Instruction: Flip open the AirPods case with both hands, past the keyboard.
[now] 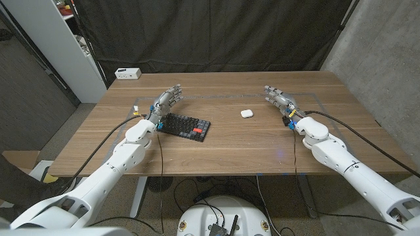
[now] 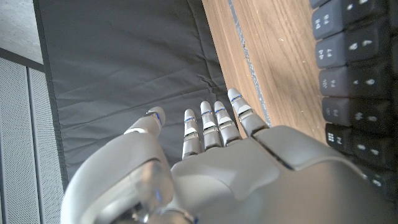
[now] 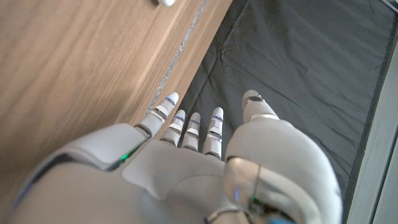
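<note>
AirPods case on wooden table; black curtain behind.

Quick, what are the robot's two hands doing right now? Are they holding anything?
Left hand: open, holding nothing, beside the keyboard.
Right hand: open, holding nothing, apart from the AirPods case.

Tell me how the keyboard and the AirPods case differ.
The keyboard is dark, wide and flat; the AirPods case is white, small and rounded. The keyboard lies by the left hand; the case lies nearer the right hand. Both rest untouched on the table.
</note>
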Controlling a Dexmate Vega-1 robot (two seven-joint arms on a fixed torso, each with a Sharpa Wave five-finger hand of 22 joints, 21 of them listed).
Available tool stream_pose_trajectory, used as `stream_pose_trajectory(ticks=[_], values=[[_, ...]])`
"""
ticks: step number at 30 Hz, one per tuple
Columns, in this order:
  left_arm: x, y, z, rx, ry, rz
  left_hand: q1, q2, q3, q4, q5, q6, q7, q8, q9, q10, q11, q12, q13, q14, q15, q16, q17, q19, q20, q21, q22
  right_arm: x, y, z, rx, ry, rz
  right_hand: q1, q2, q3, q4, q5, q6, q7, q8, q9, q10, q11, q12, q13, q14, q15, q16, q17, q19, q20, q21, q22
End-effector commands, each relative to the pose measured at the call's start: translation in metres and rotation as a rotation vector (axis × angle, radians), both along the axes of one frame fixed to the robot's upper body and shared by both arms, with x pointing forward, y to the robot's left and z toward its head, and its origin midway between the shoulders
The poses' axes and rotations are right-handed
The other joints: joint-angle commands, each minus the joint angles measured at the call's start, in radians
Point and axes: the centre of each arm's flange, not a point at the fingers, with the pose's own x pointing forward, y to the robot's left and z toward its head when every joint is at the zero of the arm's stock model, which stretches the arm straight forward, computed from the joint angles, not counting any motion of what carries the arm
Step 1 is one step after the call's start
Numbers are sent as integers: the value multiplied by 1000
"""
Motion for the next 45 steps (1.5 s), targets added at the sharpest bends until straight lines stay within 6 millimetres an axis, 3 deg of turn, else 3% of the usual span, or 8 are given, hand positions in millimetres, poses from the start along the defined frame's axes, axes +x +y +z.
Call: stream_pose_trajectory(ticks=[1, 4, 7, 11, 17, 22, 45], values=[[0, 2, 5, 30, -20, -2, 3, -2, 5, 2, 6, 13, 1, 8, 3, 6, -7, 4, 4, 5, -3, 4, 1, -5, 2, -3, 3, -14, 13, 3, -259, 44, -121, 9, -18, 0, -17, -3, -2, -10, 0, 5, -16, -1, -4, 5, -16, -52, -4, 2, -17, 4, 0, 5], [0, 2, 6, 32, -23, -8, 3, -3, 6, 1, 5, 16, 0, 9, 3, 4, -2, 3, 4, 4, -2, 3, 1, -6, 2, -4, 3, -13, 20, 6, -364, 74, -125, 36, -32, 6, -36, -7, -9, -41, -1, 5, -46, -18, -5, 8, -54, -60, -11, 1, -45, 3, 0, 5], [0, 2, 7, 39, -28, -12, 3, -3, 7, 0, 5, 18, 1, 9, 3, 7, -6, 4, 4, 4, -3, 3, 0, -7, 3, -5, 3, -13, 25, 9, -437, 102, -131, 57, -38, 11, -41, -10, -26, -65, -6, 6, -87, -29, -8, 11, -92, -60, -13, 0, -74, 5, 0, 5], [-2, 2, 7, 38, -35, -9, 2, -3, 8, -2, 5, 19, 0, 9, 3, 7, -9, 4, 4, 3, -3, 2, 0, -8, 4, -6, 3, -13, 30, 13, -496, 102, -144, 79, -39, 18, -44, -11, -44, -77, -10, 6, -112, -36, -7, 13, -120, -59, -13, 0, -100, 6, -2, 4], [-4, 2, 6, 32, -41, -6, 1, -4, 9, -4, 5, 24, 0, 10, 4, 8, -10, 4, 4, 2, -4, 2, 0, -9, 4, -7, 3, -12, 37, 22, -616, 118, -156, 118, -35, 34, -45, -8, -57, -79, -8, 5, -158, -72, -8, 15, -159, -60, -11, 0, -140, -4, -2, 4], [-3, 1, 6, 31, -44, -9, 0, -4, 10, -5, 5, 25, 0, 10, 4, 8, -12, 4, 5, 1, -5, 2, 0, -10, 5, -8, 4, -9, 44, 30, -714, 139, -160, 165, -36, 52, -51, 0, -68, -79, -7, 4, -196, -86, -8, 16, -199, -63, -12, -1, -178, -2, -3, 2], [7, 2, 13, 27, -58, -15, -7, -4, 15, -10, 5, 65, 11, 21, 5, 8, -12, 4, 7, -1, -5, 1, 0, -12, 6, -11, 4, 13, 71, 37, -963, 218, -192, 215, -25, 76, -45, 19, -42, -79, 5, 6, -236, -90, -4, 14, -258, -57, -12, -3, -246, 6, -5, 1]])
